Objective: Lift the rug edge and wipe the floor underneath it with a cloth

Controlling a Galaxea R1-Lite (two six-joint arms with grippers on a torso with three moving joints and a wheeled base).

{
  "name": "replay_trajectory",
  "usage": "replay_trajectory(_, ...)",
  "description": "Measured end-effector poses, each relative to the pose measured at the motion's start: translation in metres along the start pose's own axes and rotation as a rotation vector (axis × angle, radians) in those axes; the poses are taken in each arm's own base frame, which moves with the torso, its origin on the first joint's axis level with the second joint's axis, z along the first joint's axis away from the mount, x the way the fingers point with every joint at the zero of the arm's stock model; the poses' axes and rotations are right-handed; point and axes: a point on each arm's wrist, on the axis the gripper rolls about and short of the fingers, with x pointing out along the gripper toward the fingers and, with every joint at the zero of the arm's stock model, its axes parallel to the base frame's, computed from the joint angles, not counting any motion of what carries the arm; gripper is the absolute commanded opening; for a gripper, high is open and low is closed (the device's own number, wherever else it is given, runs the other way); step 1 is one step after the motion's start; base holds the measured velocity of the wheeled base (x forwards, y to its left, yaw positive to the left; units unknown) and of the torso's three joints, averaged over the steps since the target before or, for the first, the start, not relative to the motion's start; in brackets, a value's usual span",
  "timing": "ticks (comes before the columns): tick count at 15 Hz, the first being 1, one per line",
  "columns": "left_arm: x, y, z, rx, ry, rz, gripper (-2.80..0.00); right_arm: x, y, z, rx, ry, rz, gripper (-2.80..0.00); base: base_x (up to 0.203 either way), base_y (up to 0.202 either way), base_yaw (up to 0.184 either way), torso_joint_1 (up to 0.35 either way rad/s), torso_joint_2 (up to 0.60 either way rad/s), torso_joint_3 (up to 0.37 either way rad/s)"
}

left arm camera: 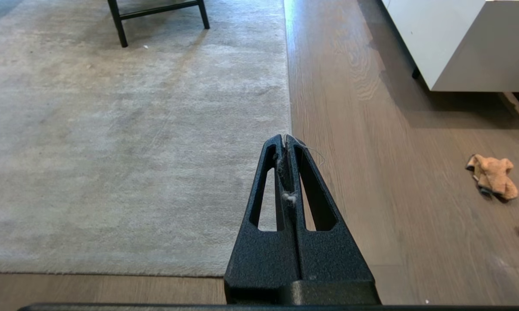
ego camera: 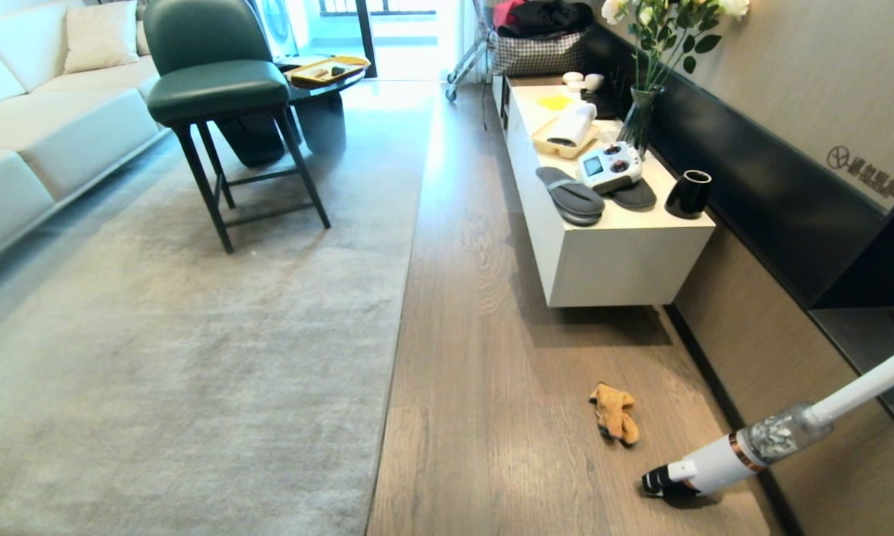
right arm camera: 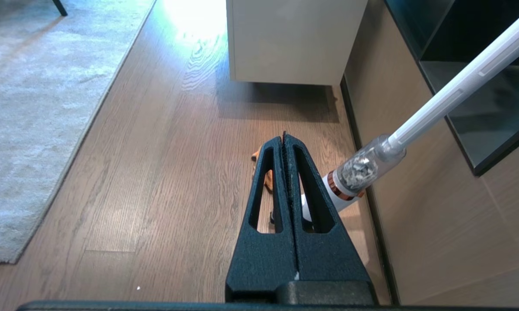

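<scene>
Two tools are seen only through their own wrist cameras, and neither appears in the head view. The left tool (left arm camera: pixel 285 137) is clenched with nothing grasped, bits of pale lint caught between its fingers; it is held above the floor (ego camera: pixel 484 313), its tip lined up over the rug edge (left arm camera: pixel 288 86), where the pale grey pile meets the brown planks. The rug's square corner (left arm camera: pixel 224 273) is seen just below and beside this tool, lying flat on the floor. The right tool (right arm camera: pixel 284 136) is likewise clenched and empty, held over bare planks well apart from the rug.

The cloth (ego camera: pixel 615 413), a crumpled orange-yellow rag, lies on the floor between the rug edge (ego camera: pixel 406 283) and the wall, near the head of a white stick vacuum (ego camera: pixel 722 461) that leans toward the wall. In the left wrist view the cloth (left arm camera: pixel 492 175) is well apart from the left tool, off on the side away from the rug. In the right wrist view it is mostly hidden behind the right tool's fingers, with only an orange scrap (right arm camera: pixel 268 177) shown through a finger slot, so it lies almost directly beneath and ahead of that tool, untouched.

A white counter (ego camera: pixel 618 257) carrying slippers (ego camera: pixel 572 197) is fixed farther along the wall.
</scene>
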Motion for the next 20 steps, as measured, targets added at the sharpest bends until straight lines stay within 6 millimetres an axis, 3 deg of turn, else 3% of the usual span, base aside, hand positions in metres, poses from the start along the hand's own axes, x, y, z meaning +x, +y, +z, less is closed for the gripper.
replay_trajectory(10,0.0,0.0,0.0,0.0,0.0,0.0,-2.8,0.0,0.0,0.0,-0.003,0.0,-0.001,-2.8,0.0,0.0,0.0,-0.006,-0.41,-0.413)
replay_trajectory(20,0.0,0.0,0.0,0.0,0.0,0.0,-2.8,0.0,0.0,0.0,-0.011,0.001,-0.001,-2.8,0.0,0.0,0.0,0.124,-0.48,-0.362)
